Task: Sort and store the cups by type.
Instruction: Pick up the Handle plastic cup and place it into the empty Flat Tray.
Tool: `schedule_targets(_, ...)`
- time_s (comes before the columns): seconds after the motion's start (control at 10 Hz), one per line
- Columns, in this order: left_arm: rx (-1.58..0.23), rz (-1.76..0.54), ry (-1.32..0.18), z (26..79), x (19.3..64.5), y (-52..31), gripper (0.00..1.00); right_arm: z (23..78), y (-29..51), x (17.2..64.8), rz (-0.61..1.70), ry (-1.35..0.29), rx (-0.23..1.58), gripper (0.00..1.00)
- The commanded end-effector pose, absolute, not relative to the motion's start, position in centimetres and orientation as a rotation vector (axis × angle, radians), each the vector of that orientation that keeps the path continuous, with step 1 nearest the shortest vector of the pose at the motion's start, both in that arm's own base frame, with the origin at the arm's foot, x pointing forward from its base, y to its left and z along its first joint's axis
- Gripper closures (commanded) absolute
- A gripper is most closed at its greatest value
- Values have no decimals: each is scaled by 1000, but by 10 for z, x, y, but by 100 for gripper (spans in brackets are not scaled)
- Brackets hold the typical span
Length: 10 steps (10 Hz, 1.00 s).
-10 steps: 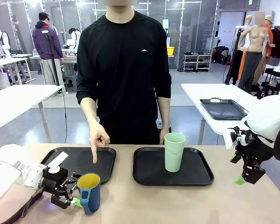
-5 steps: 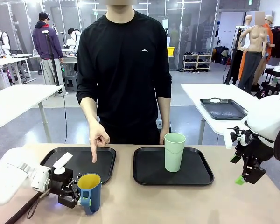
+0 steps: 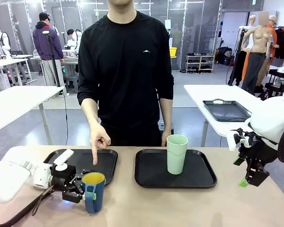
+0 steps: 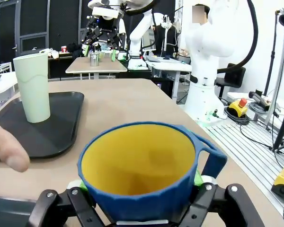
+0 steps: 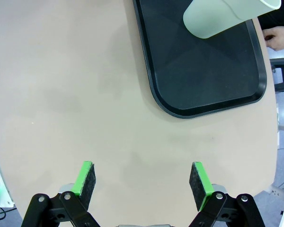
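Note:
The dark blue mug [image 3: 93,191] with its yellow inside stands at the near left of the table, in front of the left black tray [image 3: 78,160]. My left gripper [image 3: 83,190] comes in from the left and is shut on the mug's sides. In the left wrist view the mug [image 4: 139,170] sits between the green pads, handle to the right. The mint-green tumbler [image 3: 176,153] stands upright on the right black tray [image 3: 201,178]. My right gripper [image 3: 245,179] hangs open above the table's right edge, and its pads [image 5: 86,179] stand wide apart over bare tabletop.
A person in black stands at the far side, one hand [image 3: 98,141] pointing a finger down at the left tray; the fingertip [image 4: 8,152] is close to the mug. The other hand rests behind the tumbler. A side table with another tray [image 3: 226,110] stands at the back right.
My left gripper has slid right around the blue mug and shut on it; the mug's handle still faces the camera. The right arm and the tumbler have not moved.

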<state>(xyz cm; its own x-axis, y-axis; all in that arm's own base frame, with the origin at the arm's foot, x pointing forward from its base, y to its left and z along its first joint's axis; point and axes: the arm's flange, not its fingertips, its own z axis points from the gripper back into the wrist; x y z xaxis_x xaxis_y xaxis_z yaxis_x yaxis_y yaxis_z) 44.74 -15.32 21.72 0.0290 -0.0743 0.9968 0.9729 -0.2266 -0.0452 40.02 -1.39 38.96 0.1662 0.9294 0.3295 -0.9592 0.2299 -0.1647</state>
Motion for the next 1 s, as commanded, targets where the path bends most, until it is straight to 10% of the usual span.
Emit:
schedule_targets(0.0,-1348,-1371,-1065,190,432,-151,38,388,-13,401,1335,-392,76,0)
schedule_targets(0.5,-1343,-1432,-1045,193,429,-153,95,388,-13,401,1335,-392,76,0)
schedule_targets(0.9,-1302,-1503,-1119,229,416,-140,88,388,-13,401,1335,-392,76,0)
